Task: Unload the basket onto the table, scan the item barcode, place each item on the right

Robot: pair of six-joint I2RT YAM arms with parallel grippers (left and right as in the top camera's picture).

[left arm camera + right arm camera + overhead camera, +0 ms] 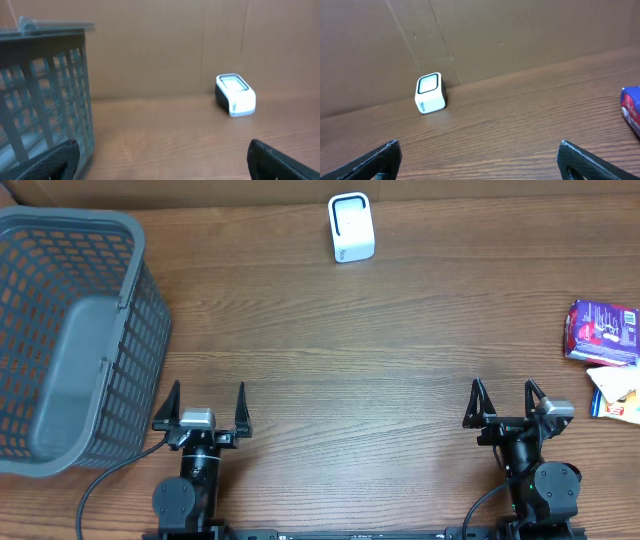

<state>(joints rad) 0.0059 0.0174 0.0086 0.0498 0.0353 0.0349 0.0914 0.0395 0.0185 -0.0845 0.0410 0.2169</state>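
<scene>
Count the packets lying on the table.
2, both at the table's right edge: a purple packet and a white packet beside it. Others may lie off-frame.

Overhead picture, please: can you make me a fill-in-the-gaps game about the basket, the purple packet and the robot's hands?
The basket is coloured ____.
The left gripper and the right gripper are both ____.
The purple packet lies nearest the ____ gripper.
Missing words: grey, open, right.
</scene>
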